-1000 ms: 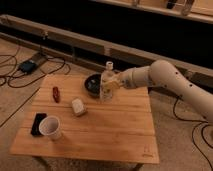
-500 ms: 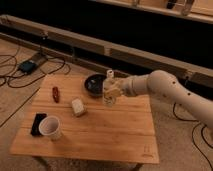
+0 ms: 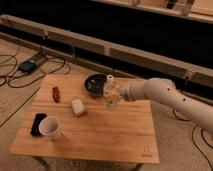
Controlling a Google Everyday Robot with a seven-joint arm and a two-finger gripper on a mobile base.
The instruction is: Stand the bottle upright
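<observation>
On the pale wooden surface [image 3: 100, 142], a flat black object [image 3: 37, 124] lies front left beside a white paper cup [image 3: 50, 127]. Farther back are a small red object [image 3: 56, 93], a whitish rounded block [image 3: 77, 107] and a black round dish [image 3: 94, 84]. Just right of the dish, the small clear plastic bottle [image 3: 110, 89] is upright, clasped in the pincer [image 3: 116, 97] of the white arm [image 3: 160, 92].

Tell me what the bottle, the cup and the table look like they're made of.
The bottle looks like clear plastic, with a see-through body and a white cap. The pincer is shut around it, over the far half of the table. The cup seems to be matte white paper. The table looks like pale wood with faint plank lines.
</observation>
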